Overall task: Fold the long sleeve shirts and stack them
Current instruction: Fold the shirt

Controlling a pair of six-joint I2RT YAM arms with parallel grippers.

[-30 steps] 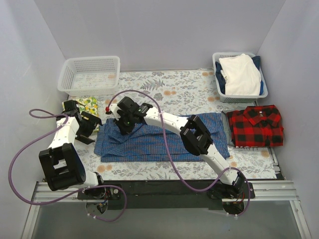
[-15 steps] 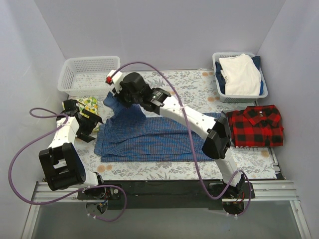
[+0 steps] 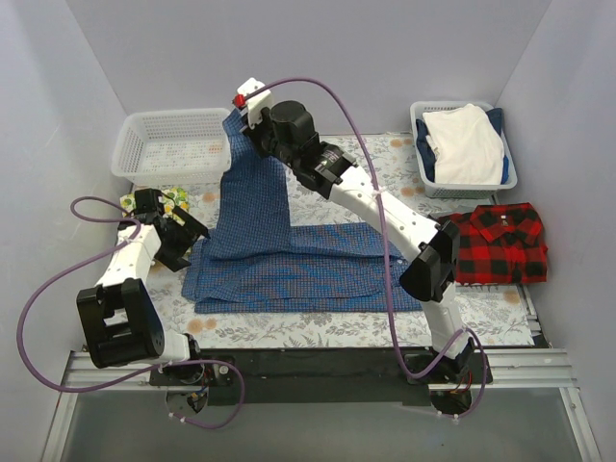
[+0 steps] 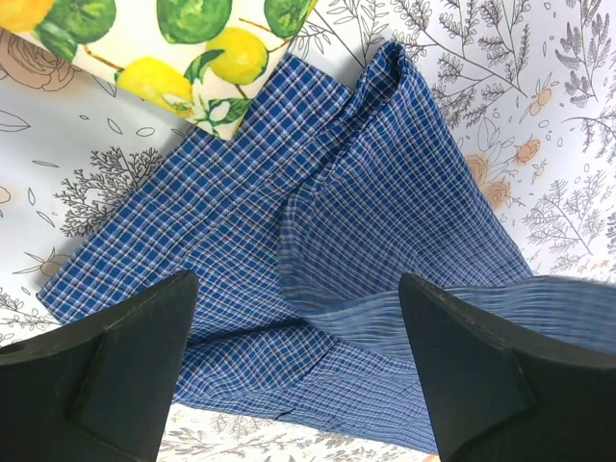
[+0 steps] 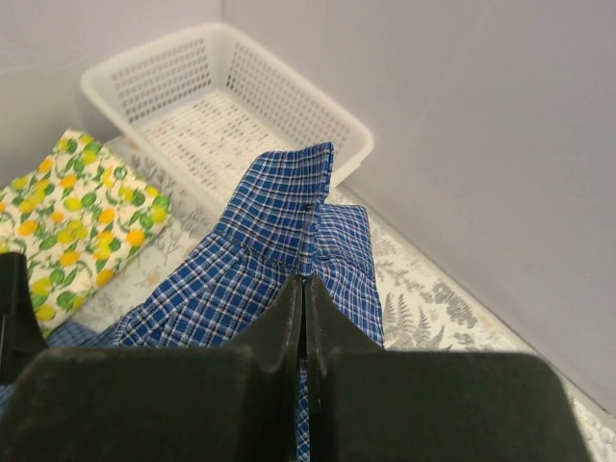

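The blue checked shirt [image 3: 289, 269] lies folded across the middle of the floral table cloth. My right gripper [image 3: 243, 123] is shut on one end of it and holds that part [image 3: 252, 192] stretched up toward the back left. In the right wrist view the pinched cloth [image 5: 279, 212] hangs past the closed right gripper [image 5: 304, 281]. My left gripper [image 3: 183, 234] is open, low at the shirt's left edge; the left gripper [image 4: 298, 318] has the blue shirt [image 4: 366, 221] below it. The red-and-black plaid shirt [image 3: 496, 243] lies folded at the right.
An empty white basket [image 3: 173, 144] stands at the back left. A second basket [image 3: 421, 154] at the back right holds a white garment [image 3: 467, 144]. A lemon-print cloth [image 3: 171, 200] lies by my left gripper, and the lemon-print cloth [image 4: 164, 48] overlaps the shirt's corner.
My right arm has lifted the shirt's end from the table up and toward the back left. The left gripper has shifted slightly back and stayed open.
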